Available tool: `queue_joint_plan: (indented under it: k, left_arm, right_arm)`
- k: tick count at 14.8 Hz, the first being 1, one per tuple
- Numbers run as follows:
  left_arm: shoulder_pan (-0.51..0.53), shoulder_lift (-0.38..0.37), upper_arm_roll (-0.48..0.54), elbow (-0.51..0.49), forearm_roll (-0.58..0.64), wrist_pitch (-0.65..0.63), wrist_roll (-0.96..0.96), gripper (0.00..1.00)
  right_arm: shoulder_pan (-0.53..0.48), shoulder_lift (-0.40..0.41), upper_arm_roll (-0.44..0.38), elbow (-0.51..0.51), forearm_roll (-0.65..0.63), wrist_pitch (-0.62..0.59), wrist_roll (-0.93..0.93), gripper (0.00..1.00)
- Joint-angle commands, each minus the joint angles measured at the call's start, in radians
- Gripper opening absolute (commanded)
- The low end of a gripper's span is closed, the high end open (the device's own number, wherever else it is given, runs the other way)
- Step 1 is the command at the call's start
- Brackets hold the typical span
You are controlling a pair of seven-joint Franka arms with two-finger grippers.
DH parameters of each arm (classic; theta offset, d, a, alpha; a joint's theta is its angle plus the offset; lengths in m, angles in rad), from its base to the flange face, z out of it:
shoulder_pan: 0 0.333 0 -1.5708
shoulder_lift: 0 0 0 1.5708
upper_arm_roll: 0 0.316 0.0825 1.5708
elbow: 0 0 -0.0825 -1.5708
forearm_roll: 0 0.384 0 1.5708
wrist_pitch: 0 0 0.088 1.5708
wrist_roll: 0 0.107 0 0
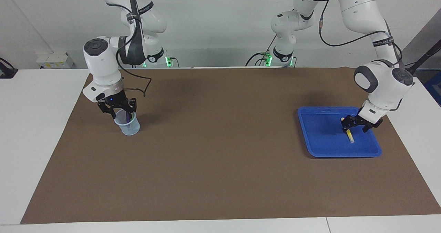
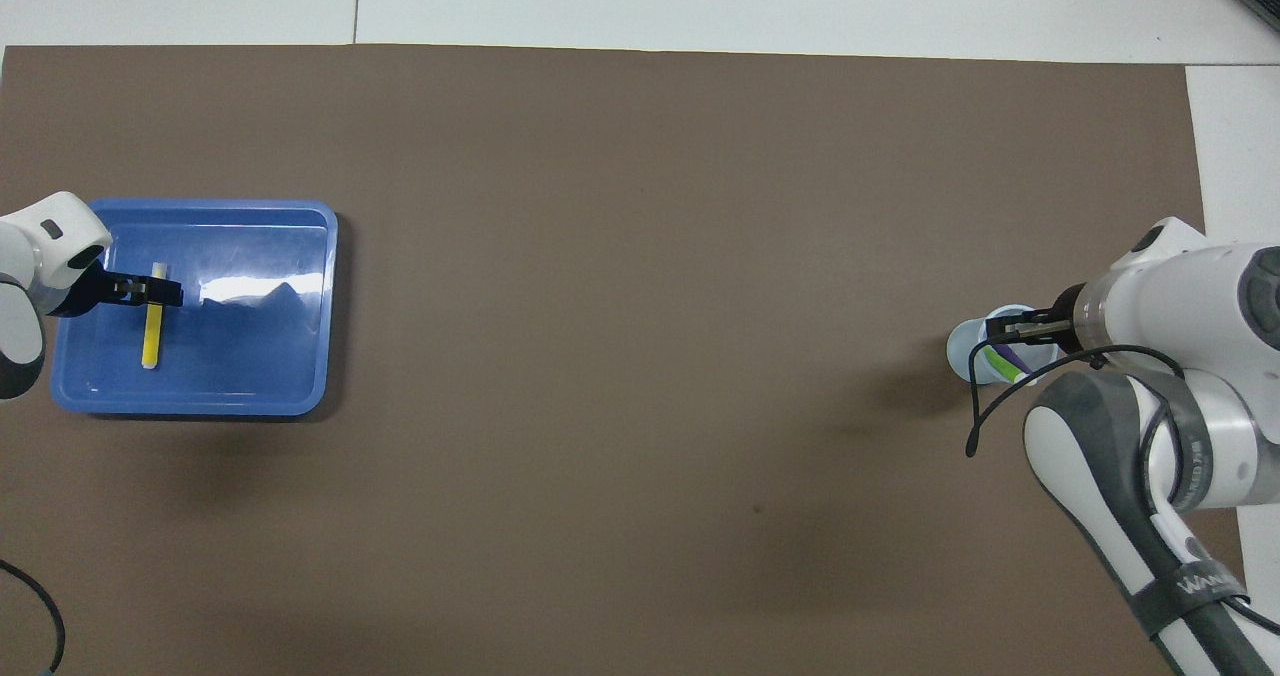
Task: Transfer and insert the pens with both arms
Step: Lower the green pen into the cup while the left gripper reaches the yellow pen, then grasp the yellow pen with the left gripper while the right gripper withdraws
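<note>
Counting done vs left: two of three pens are in, one to go.

- Done: purple pen [image 2: 1016, 355] and green pen [image 2: 994, 362] both sit inside the clear cup [image 1: 128, 129], at the right arm's end of the brown mat [image 1: 220, 164]. They lean rather than stand upright, lower ends down in the cup, upper ends resting toward the rim. I can't tell which end of either is the cap.
- Right arm [image 1: 101, 67]: the right jaws hang directly over the cup mouth. They look open, tips apart, gripping nothing. Neither pen looks pinched.
- Left: yellow pen [image 1: 350, 135] is the only pen not in the cup. It lies flat on the floor of the blue tray [image 1: 324, 147], at the left arm's end of the table [image 1: 34, 129], well apart from the cup.
- Yellow pen's long axis runs roughly toward and away from the robots, skewed only slightly. The pale cap end points away from the robots and the yellow end toward them.
- Left arm [image 1: 382, 81]: the left jaws are down in the tray at the pen, set crossways to its long axis, so the approach suits a pinch across the barrel. They have not closed on the pen yet, only straddle it. The pen looks flat on the tray, not lifted.

My read: this is the pick phase on the last pen. Remaining are the grasp and lift, the carry across the mat, probably a handover to the right arm since the cup is at that end, then tipping the pen upright and dropping it in beside the other two.
</note>
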Motion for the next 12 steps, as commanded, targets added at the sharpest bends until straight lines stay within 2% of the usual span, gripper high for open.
queue_joint_plan:
  k: [1, 4, 8, 12]
  left_arm:
    - [0.009, -0.006, -0.003, -0.013, 0.019, 0.024, 0.006, 0.72]
    - [0.009, -0.006, -0.003, -0.022, 0.019, 0.026, 0.004, 0.54]
    - [0.009, -0.006, -0.003, -0.045, 0.019, 0.051, 0.005, 0.53]
    - [0.009, -0.006, -0.003, -0.058, 0.019, 0.068, 0.004, 0.53]
  right_arm:
    - [-0.004, -0.02, 0.013, 0.032, -0.021, -0.066, 0.025, 0.7]
    - [-0.001, -0.037, 0.016, 0.084, -0.013, -0.164, 0.025, 0.7]
    - [0.046, -0.065, 0.019, 0.152, 0.002, -0.279, 0.061, 0.7]
    - [0.075, -0.094, 0.019, 0.169, 0.159, -0.318, 0.061, 0.72]
